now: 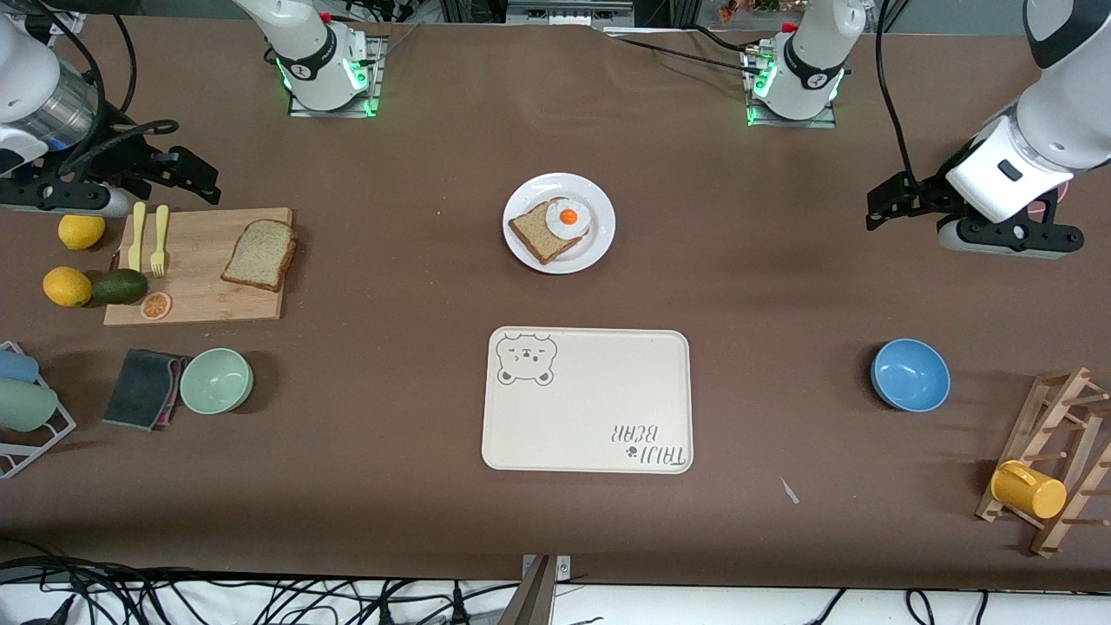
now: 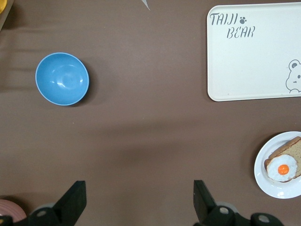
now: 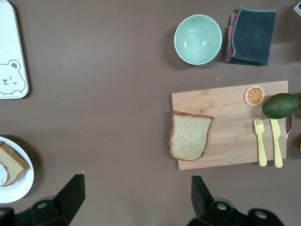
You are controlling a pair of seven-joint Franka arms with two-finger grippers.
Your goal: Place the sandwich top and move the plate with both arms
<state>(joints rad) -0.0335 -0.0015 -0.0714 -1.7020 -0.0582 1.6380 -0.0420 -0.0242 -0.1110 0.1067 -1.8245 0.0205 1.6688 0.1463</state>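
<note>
Nearest us stood the wooden rack; both tools, left tool (image 1: 890, 208) and right tool (image 1: 187, 174), hung open, so we judged the right should pinch the sandwich top (image 1: 259, 253) by its crust edges.

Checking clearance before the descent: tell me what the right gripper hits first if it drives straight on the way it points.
Probably bare brown table: the open right gripper points down beside the wooden cutting board; depth is unclear.

- The plate (image 1: 599, 247) is showing glossy white.
- The sandwich top (image 1: 259, 253) is showing light brown, with darker crust.
- The tray (image 1: 608, 408) is showing beige, with a bear drawing.
</note>
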